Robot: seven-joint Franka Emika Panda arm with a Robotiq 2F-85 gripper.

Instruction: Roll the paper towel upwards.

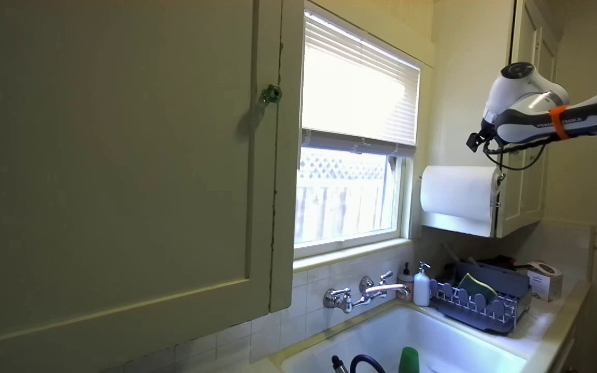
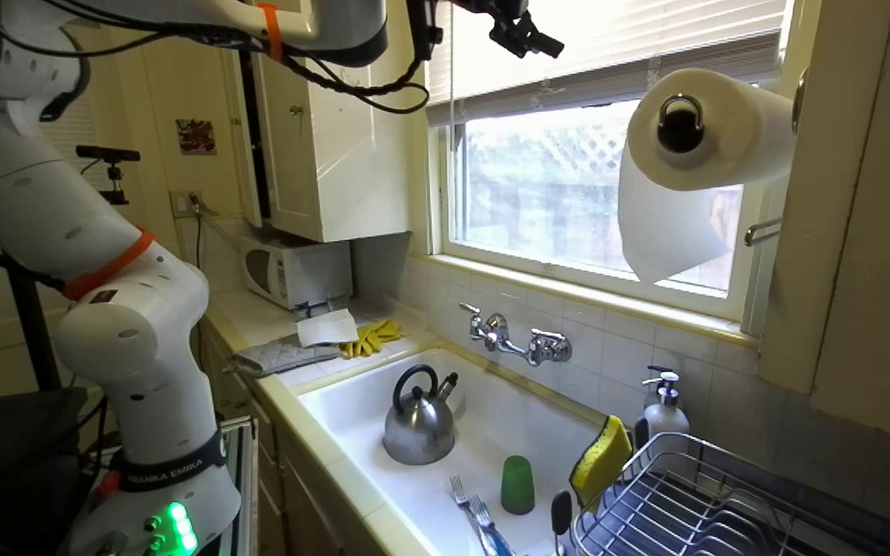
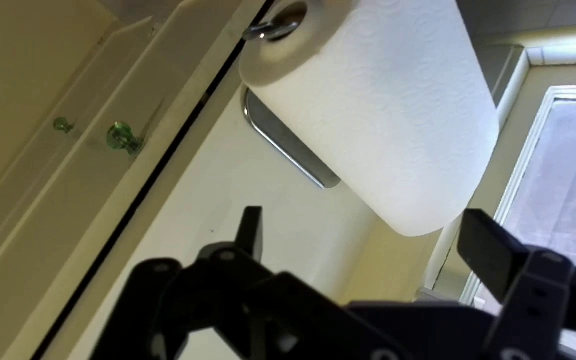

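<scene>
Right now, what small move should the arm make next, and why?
Probably ease the fingers toward the paper towel roll: they stand open in the wrist view, and in an exterior view they are apart from it, its loose sheet hanging unwound.

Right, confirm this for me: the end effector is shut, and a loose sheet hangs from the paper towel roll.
The end effector is open, not shut: the wrist view shows its fingers spread apart. The loose sheet does hang from the paper towel roll.
</scene>
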